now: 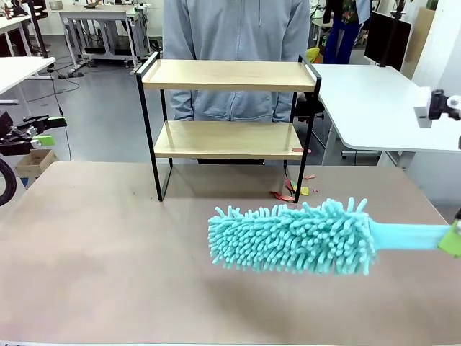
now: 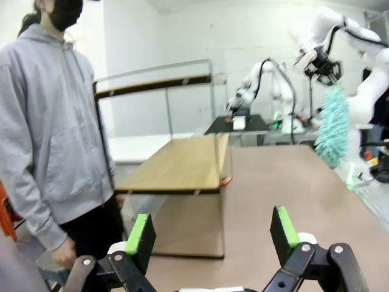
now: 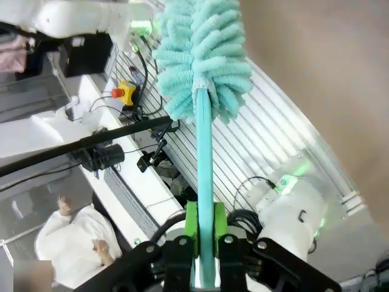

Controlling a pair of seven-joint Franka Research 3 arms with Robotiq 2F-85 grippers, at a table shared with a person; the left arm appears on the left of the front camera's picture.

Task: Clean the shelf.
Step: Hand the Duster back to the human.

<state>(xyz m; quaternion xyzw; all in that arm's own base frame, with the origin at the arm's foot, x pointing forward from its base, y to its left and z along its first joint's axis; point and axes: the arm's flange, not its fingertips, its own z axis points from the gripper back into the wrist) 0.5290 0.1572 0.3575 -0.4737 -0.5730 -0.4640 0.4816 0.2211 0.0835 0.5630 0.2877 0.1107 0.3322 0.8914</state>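
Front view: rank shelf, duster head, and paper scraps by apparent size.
1. Shelf, largest.
2. Duster head, though it sits nearer the camera, which inflates it.
3. Paper scraps, smallest by far.

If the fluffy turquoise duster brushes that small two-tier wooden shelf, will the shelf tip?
Possibly: the shelf looks light, thin-framed and empty. The turquoise microfibre duster, held in the right gripper, looks soft, so its strands should probably bend first.

At frame centre, the shelf has 2 light wooden boards in a thin black frame. Lower right, the duster is turquoise, handle included. The table is dull brown-grey. Top centre, the person's hoodie is grey.
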